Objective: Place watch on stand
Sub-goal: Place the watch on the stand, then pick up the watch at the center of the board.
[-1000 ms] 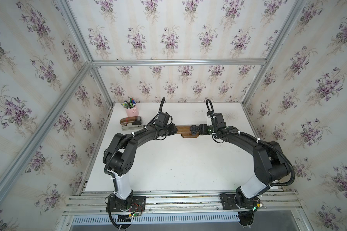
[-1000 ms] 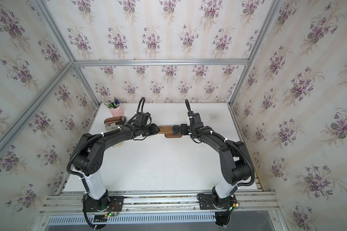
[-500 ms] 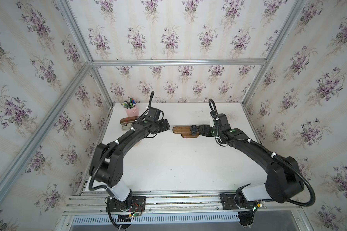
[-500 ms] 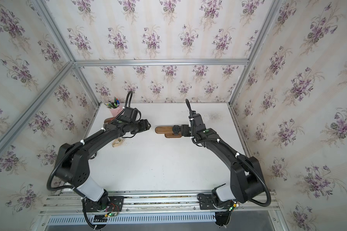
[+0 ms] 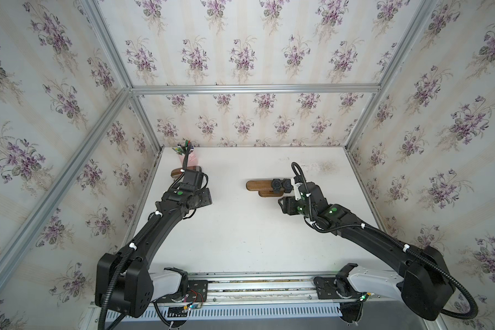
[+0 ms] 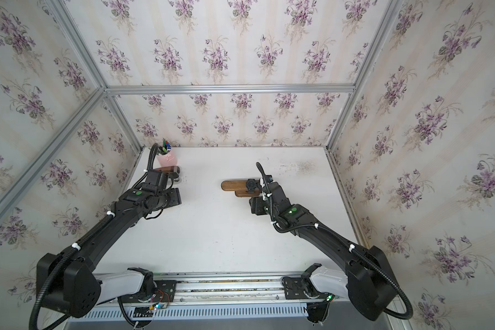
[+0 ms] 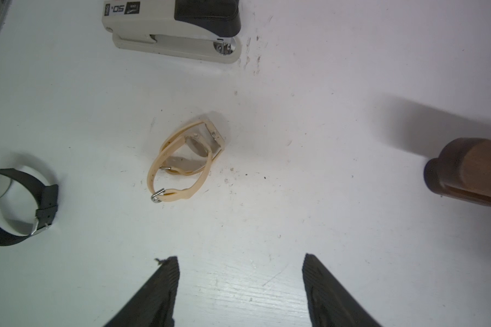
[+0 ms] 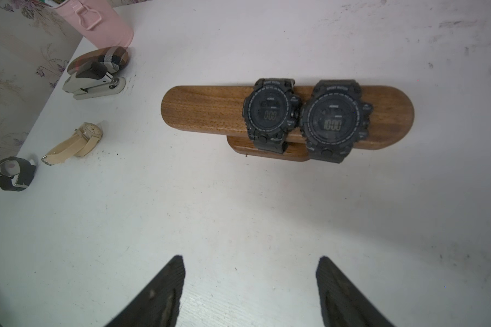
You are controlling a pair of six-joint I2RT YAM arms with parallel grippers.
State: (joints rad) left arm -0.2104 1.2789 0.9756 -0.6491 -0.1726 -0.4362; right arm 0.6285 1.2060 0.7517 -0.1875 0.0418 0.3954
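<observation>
White tabletop (image 5: 240,243) is enclosed by floral-papered walls. Two black digital watches (image 8: 270,113) are already seated side by side on the stand (image 8: 210,110), toward the far edge. A beige watch (image 7: 182,161) and a black-strapped watch (image 7: 43,209) are left lying near the left edge, by the stapler (image 7: 170,36). The left gripper (image 7: 240,259) and right gripper (image 8: 250,259) are held open and empty, so the task is judged about half done.

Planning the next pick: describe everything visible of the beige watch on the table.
The beige watch lies on its side on the white table, touching nothing else. Rubbery-looking strap buckled into a loop with a silver buckle; pale case, light dial. It sits between the stapler and a black-strapped watch, ahead of the open left gripper.
</observation>
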